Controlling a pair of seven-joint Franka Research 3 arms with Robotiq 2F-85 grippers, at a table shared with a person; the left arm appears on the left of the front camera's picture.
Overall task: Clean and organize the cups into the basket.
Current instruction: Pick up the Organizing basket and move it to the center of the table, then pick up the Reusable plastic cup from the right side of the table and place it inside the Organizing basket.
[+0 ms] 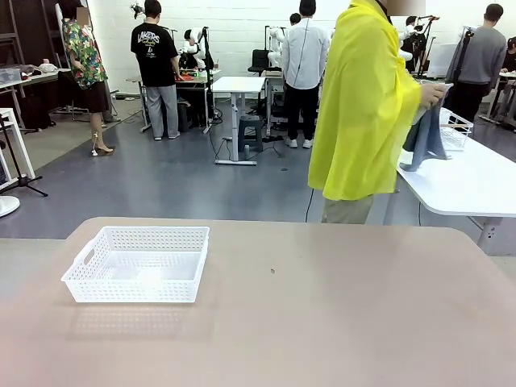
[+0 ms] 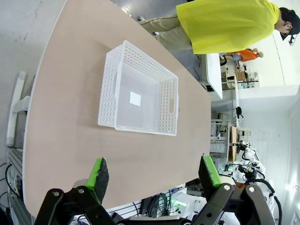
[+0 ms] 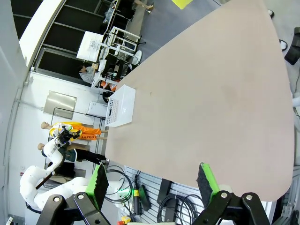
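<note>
I am looking across a beige table (image 1: pixel 339 314) at a white lattice basket (image 1: pixel 133 289) that sits on its far left part, square to the edge and with open table all around it. I judge it is parked there as the drop-off, within easy reach of the left arm. At the far side a person (image 1: pixel 363 105) in a yellow top is turned to the right, toward a second white table (image 1: pixel 476 181), with a blue-grey cloth (image 1: pixel 425 137) bunched in one hand (image 1: pixel 433 94). I take that to be for the wiping part of the job. The left gripper (image 2: pixel 153 164) hangs high over the near edge with its green pads spread wide and nothing between them, pointed down at the basket as if waiting for something to carry. The right gripper (image 3: pixel 152 171) is likewise spread wide and holds nothing, well apart from the basket, above the bare right part of the table. The left wrist view looks straight into the basket: its floor holds nothing but a small white square at the middle, so I judge no sorting has begun. The front view, low and level, gives me the person and the cloth instead. The right wrist view sets the basket small at the table's far left.
</note>
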